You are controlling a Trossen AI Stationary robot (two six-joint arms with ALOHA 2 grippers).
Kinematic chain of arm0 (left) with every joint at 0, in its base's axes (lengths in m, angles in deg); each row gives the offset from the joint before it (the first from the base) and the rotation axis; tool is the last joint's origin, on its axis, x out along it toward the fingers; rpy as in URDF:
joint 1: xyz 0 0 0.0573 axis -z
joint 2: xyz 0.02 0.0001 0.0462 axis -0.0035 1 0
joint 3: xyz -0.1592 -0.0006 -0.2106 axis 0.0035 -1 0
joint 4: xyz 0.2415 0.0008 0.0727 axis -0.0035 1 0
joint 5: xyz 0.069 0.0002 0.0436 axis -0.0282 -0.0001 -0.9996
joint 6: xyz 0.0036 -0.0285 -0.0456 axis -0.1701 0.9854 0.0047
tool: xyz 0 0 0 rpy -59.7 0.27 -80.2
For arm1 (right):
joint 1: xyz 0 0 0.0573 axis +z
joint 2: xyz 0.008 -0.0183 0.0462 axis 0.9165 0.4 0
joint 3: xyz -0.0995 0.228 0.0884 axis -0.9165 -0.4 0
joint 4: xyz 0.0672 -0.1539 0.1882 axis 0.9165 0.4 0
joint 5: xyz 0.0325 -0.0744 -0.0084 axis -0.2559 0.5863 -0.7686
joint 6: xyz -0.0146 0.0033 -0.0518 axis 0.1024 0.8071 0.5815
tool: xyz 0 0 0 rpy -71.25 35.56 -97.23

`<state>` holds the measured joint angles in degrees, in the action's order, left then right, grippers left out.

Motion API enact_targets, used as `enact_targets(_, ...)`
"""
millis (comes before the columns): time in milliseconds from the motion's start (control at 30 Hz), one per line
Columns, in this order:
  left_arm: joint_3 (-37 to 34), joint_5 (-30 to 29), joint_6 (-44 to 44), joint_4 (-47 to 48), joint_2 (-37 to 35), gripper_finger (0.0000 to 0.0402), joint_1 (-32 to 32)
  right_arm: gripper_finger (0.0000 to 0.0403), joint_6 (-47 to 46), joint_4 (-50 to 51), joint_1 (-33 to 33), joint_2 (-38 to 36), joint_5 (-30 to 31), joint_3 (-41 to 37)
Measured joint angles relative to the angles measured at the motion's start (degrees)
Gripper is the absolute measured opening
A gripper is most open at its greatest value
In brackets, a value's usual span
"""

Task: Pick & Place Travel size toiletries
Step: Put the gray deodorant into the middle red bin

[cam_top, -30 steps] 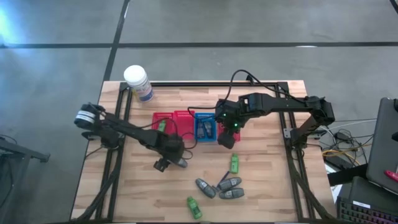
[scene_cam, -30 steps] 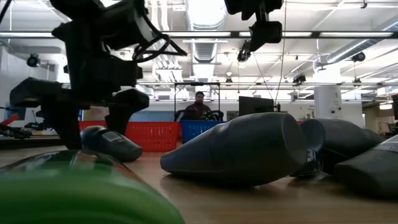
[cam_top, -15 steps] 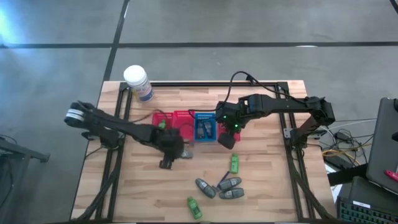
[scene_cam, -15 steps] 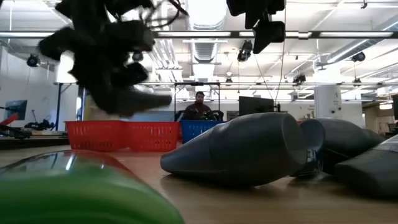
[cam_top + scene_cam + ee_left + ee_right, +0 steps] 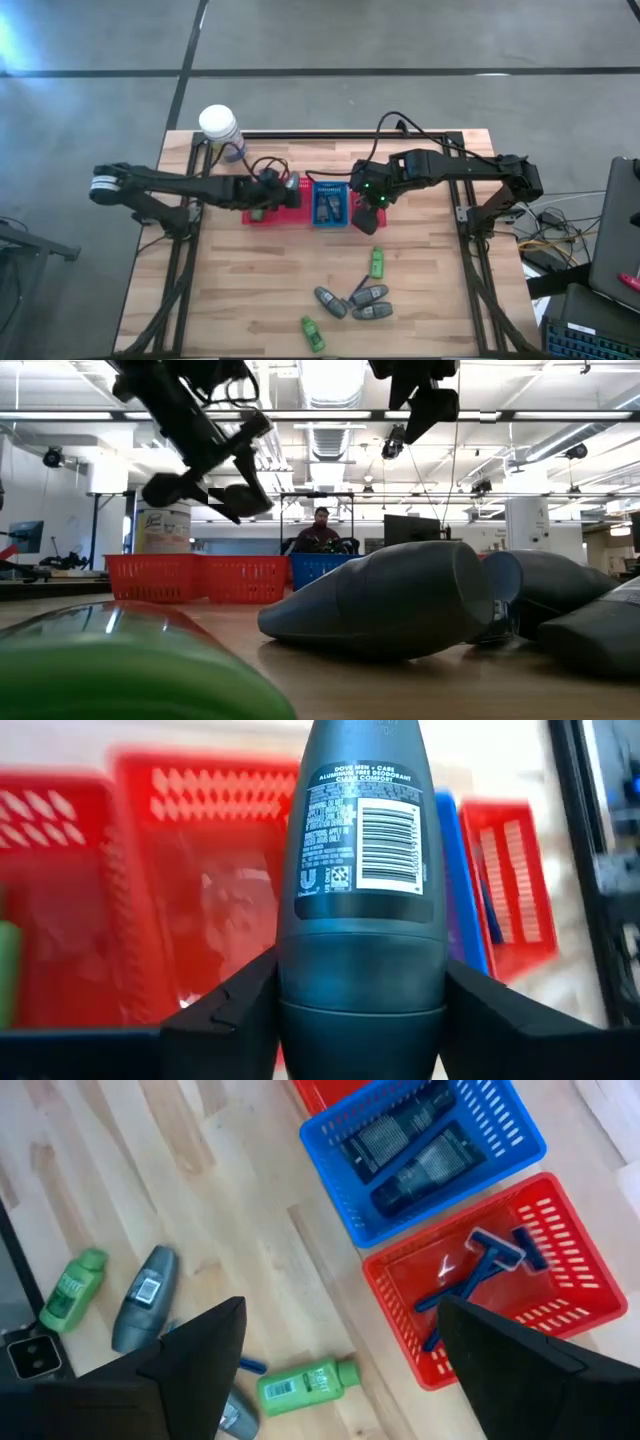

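Deodorant between left tool fingers

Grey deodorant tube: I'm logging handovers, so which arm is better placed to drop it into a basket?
Left. Its tool holds the grey tube above the red basket; the right tool is open, empty.

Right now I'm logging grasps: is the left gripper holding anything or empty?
Holding. The left gripper is shut on the grey deodorant tube, its fingers against the tube's sides, above the red baskets.
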<state>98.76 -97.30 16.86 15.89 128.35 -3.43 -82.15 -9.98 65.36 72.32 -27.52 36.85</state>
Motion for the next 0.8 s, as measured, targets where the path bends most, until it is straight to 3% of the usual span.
enact_targets(200,0.1,4.5,-1.4,-0.2,3.8,0.0311,-0.5,0.0351,0.0,0.3,1.8,0.0,-0.6,-0.8)
enact_targets(300,0.1,4.8,-1.7,-0.5,3.7,0.0335,-0.4,0.0359,-0.2,-0.3,3.2,0.0,-2.7,-2.7)
enact_targets(433,0.3,4.9,-8.5,-0.1,0.9,0.0338,0.2,0.0363,-4.2,-5.1,5.8,0.1,-5.3,-6.9)
enact_targets(633,1.0,5.4,-35.4,2.6,-8.4,0.033,7.8,0.0363,-17.5,-20.3,11.4,2.0,-9.7,-12.9)
enact_targets(800,0.4,5.1,-43.0,10.9,-15.2,0.0329,15.0,0.0363,-26.1,-23.1,17.7,9.3,-8.7,-12.2)
